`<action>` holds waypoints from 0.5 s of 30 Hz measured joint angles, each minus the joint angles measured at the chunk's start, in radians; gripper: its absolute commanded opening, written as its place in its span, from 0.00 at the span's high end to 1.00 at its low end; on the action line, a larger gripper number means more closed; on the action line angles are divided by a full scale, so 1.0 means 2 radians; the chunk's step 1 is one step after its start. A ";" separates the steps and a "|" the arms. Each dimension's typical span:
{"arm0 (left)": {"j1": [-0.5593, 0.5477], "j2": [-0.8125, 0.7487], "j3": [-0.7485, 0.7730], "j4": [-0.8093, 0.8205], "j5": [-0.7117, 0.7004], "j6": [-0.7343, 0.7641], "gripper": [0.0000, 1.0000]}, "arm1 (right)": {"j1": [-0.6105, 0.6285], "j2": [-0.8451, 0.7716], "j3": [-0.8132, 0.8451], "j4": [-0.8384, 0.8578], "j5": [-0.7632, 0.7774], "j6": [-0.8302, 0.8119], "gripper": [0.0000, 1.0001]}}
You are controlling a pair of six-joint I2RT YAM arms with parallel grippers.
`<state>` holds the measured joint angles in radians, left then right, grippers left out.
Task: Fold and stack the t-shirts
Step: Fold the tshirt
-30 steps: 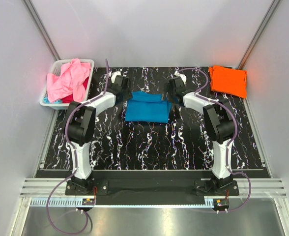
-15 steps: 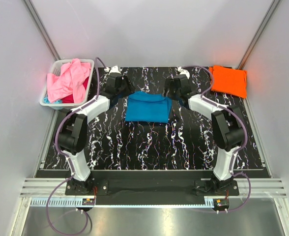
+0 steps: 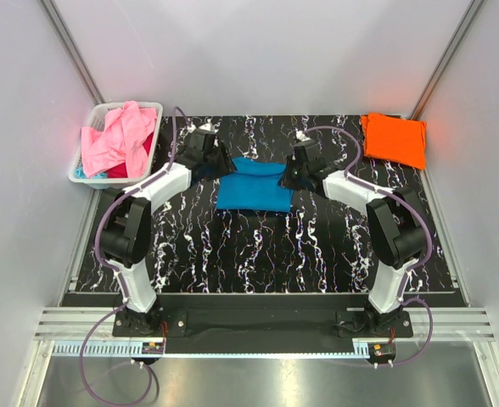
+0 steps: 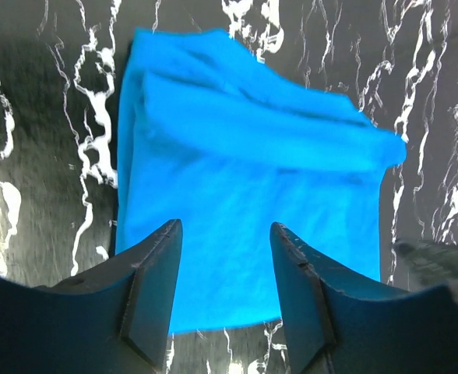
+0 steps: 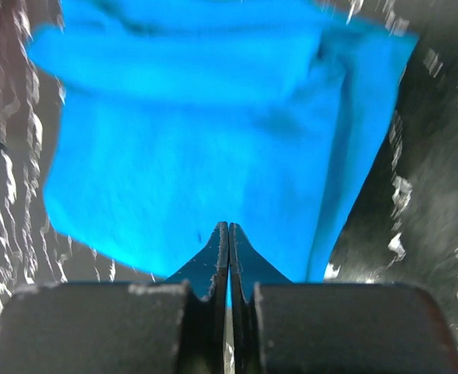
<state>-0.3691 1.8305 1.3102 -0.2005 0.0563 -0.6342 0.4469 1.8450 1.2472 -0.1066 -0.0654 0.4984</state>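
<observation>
A teal-blue t-shirt (image 3: 254,188) is seen folded into a rough rectangle, laid flat at the middle of the tabletop (image 3: 258,250), its far edge layered and rumpled. An orange t-shirt (image 3: 394,140) is laid folded at the far right corner. A pink t-shirt (image 3: 118,136) is heaped crumpled in a white basket (image 3: 145,105) at the far left, with a red t-shirt (image 3: 116,172) partly covered beneath it.

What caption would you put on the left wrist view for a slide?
Left gripper, fingers open, poised over a folded blue t-shirt on a black marbled table.
</observation>
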 measured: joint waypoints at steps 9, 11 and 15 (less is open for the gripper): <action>-0.019 0.006 0.007 -0.051 0.003 -0.001 0.48 | 0.016 0.000 -0.034 -0.025 -0.016 0.016 1.00; -0.023 0.010 0.007 -0.057 0.003 -0.001 0.48 | 0.020 0.000 -0.039 -0.034 -0.015 0.022 1.00; -0.028 0.012 0.006 -0.065 0.003 -0.001 0.48 | 0.028 0.000 -0.055 -0.051 -0.011 0.038 1.00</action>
<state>-0.4244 1.8542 1.3216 -0.3305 0.0616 -0.6365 0.5022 1.8446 1.1378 -0.2081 -0.0879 0.5747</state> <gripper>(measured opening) 0.521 0.011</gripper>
